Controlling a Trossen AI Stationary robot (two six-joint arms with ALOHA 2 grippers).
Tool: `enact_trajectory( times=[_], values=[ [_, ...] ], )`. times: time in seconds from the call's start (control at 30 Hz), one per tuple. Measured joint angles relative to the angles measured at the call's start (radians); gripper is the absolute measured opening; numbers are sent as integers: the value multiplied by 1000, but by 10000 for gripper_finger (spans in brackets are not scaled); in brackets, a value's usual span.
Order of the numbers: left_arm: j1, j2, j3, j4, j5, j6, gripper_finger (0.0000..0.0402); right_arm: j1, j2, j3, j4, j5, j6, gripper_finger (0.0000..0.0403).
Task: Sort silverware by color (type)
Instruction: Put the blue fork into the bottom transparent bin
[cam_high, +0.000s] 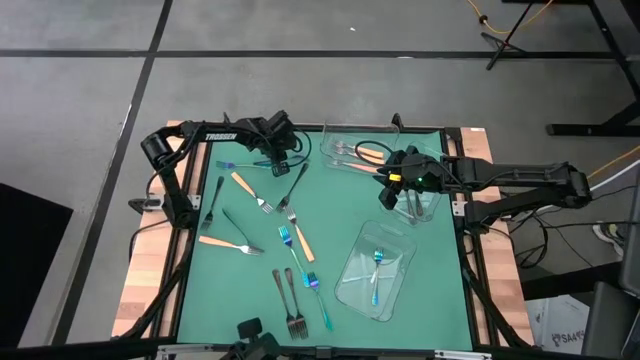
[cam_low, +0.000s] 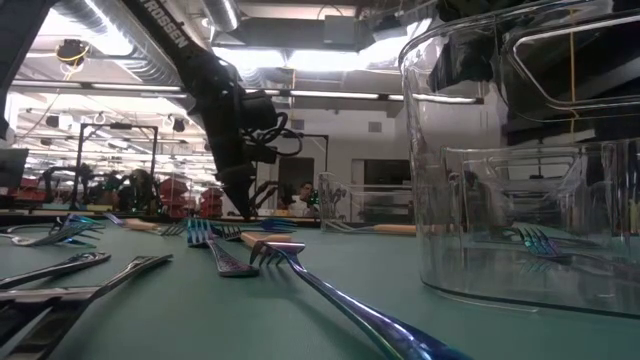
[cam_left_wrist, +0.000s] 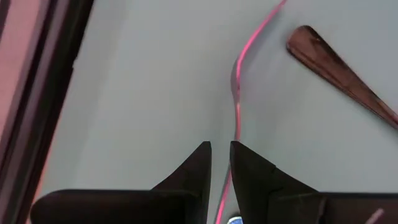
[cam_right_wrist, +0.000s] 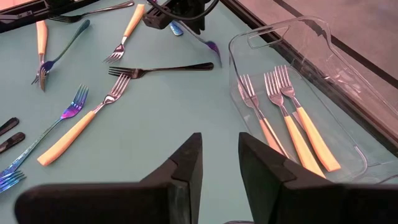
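Note:
Loose forks lie flat on the green mat (cam_high: 250, 270): orange-handled ones (cam_high: 250, 190), dark ones (cam_high: 290, 300) and iridescent blue-teal ones (cam_high: 315, 290). At the far left of the mat my left gripper (cam_left_wrist: 221, 162) points steeply down, part open just above a blue-teal fork (cam_high: 240, 163). A dark fork's handle end (cam_left_wrist: 329, 59) lies just beside it. My right gripper (cam_right_wrist: 221, 155) hovers open above the mat's right part, holding nothing, next to a clear tray (cam_right_wrist: 348, 68) with three orange-handled forks (cam_right_wrist: 298, 130). My left gripper has its two fingertips still apart over the blue-teal fork's thin handle (cam_left_wrist: 235, 134). The fingers come from above, slanting steeply down, and hover over the handle. The handle runs on past the fingers over the mat, its end (cam_right_wrist: 213, 45) low beside the dark fork.
A second clear tray (cam_high: 378, 270) on the near right holds a blue-teal fork (cam_high: 378, 262). Another clear container (cam_high: 420, 205) stands under my right arm. The mat has a raised dark frame (cam_high: 460, 200). Bare mat lies in the middle, between the forks and the trays.

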Motion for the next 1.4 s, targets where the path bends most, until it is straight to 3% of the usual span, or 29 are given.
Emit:
enact_trajectory(
  times=[0.2, 1.1, 1.4],
  values=[
    [-5, 0, 0, -1, 44, 6, 53, 0, 0, 0, 0, 0, 0, 92],
    [-5, -1, -80, 36, -19, 78, 52, 0, 0, 0, 0, 0, 0, 92],
    [-5, -1, -81, 70, -19, 67, 6, 0, 0, 0, 0, 0, 0, 92]
  ],
)
